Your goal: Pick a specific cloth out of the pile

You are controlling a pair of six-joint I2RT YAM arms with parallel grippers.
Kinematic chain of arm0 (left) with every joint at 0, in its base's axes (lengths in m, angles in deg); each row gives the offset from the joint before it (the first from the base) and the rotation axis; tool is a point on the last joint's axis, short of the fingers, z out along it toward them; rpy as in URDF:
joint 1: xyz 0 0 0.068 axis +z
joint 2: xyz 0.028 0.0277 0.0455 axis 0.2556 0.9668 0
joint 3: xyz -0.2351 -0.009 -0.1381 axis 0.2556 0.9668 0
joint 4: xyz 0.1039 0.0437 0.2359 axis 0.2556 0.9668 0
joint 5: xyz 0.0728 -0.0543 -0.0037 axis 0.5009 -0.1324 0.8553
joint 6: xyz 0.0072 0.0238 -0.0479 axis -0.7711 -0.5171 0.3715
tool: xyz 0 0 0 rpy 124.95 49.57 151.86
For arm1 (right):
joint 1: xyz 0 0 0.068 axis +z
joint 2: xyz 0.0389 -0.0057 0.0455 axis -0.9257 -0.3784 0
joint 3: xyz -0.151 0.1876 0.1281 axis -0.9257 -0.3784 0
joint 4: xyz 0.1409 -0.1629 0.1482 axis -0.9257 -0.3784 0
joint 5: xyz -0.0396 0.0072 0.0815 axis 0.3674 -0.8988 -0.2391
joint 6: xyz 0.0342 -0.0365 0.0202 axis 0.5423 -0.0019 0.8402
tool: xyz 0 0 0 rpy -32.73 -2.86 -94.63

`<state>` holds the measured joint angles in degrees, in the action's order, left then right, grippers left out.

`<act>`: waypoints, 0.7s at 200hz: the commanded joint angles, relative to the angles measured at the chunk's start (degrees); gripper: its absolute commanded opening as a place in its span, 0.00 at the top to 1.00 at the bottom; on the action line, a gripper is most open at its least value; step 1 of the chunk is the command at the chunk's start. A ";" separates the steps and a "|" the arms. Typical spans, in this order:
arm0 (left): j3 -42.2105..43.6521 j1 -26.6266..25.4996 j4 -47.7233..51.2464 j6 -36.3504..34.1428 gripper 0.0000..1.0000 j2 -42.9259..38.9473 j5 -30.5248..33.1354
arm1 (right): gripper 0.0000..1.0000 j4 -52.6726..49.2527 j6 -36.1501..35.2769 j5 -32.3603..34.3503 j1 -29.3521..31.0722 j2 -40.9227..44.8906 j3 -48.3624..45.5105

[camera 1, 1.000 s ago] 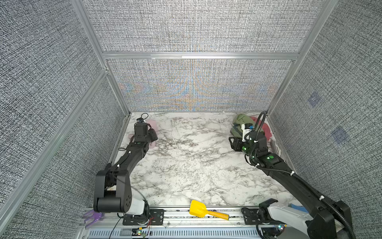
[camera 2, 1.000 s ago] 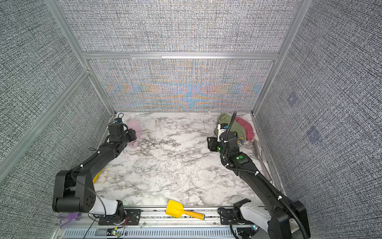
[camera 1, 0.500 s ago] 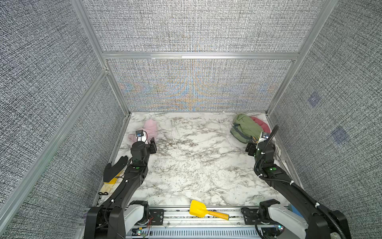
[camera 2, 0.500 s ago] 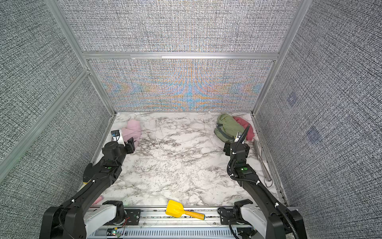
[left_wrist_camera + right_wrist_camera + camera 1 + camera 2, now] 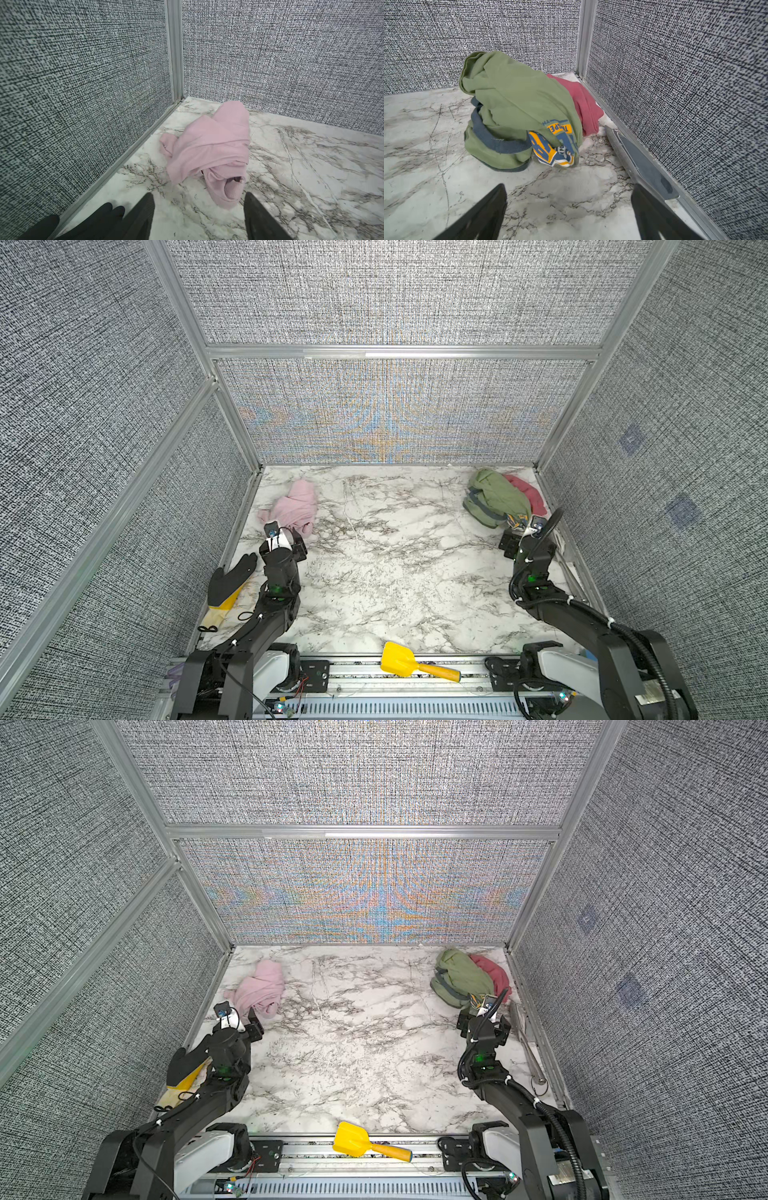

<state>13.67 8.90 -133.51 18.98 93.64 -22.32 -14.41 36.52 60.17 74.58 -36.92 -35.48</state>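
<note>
Risk looks small: the cloth (image 5: pixel 209 153) lies alone near the far left corner, well apart from the pile (image 5: pixel 498 499) at far right. Left gripper (image 5: pixel 198 199) and right gripper (image 5: pixel 569 187) both gape empty; a low left sweep could snag the cloth's near fold.

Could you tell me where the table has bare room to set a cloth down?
The bare stretch is the middle of the table, between the pink cloth and the pile, down to the scoop. Crowded: the far right corner, with the pile and a metal tool along the wall, and the left edge by the black glove.
</note>
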 commanded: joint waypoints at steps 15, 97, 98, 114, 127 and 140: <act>1.79 0.04 -13.37 -5.81 0.30 4.21 0.82 | 0.05 13.12 -2.40 -0.33 -0.03 -1.69 -2.54; 4.65 0.20 -31.59 -8.61 0.30 17.58 -4.81 | 0.04 20.15 -6.40 -3.12 -0.04 -10.20 -2.27; 4.67 0.20 -31.77 -8.61 0.30 17.68 -4.81 | 0.04 20.24 -6.35 -3.24 -0.04 -10.31 -2.31; 5.44 0.27 -34.59 -9.01 0.30 19.28 -5.51 | 0.04 22.81 -7.19 -5.50 -0.10 -11.49 -3.31; 6.10 0.20 -36.54 -9.05 0.30 20.21 -5.78 | 0.04 24.60 -7.51 -6.72 -0.13 -12.96 -3.76; 6.44 0.22 -38.14 -8.96 0.30 21.22 -5.78 | 0.04 26.36 -7.95 -7.87 -0.13 -15.21 -3.71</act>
<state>19.66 9.00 -164.66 10.52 113.59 -26.80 5.85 29.97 55.32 74.47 -49.68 -38.93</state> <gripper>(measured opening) 0.703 0.962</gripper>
